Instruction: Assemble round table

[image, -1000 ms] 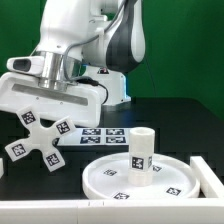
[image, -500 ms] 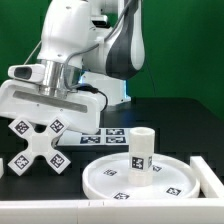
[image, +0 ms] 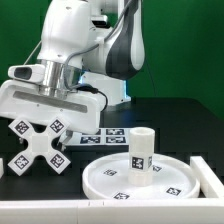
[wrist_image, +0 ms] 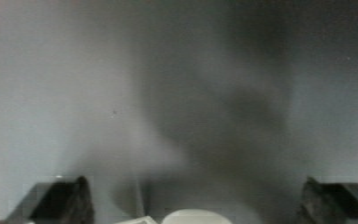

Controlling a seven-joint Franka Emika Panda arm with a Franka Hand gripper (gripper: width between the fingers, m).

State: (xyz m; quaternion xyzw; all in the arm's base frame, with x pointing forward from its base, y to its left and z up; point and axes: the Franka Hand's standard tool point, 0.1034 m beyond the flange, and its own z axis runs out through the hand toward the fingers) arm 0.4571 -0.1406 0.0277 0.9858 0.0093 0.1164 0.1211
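The white cross-shaped foot stands upright at the exterior view's left, its tagged face turned to the camera. My gripper is directly above it and opening at its top; the fingertips are hidden behind the foot. The large rimmed round disc lies flat at the front right. The short cylinder leg stands upright at the disc's middle. In the wrist view my gripper shows two dark fingers far apart, with a blurred white rounded part between them. The rest of that view is grey blur.
The marker board lies flat on the black table between the foot and the disc. A white block stands at the disc's right. A white ledge runs along the front. The robot's base is behind.
Since one second ago the foot has turned from tilted to a square X and moved a little to the left and down. It has not moved in the last half second.
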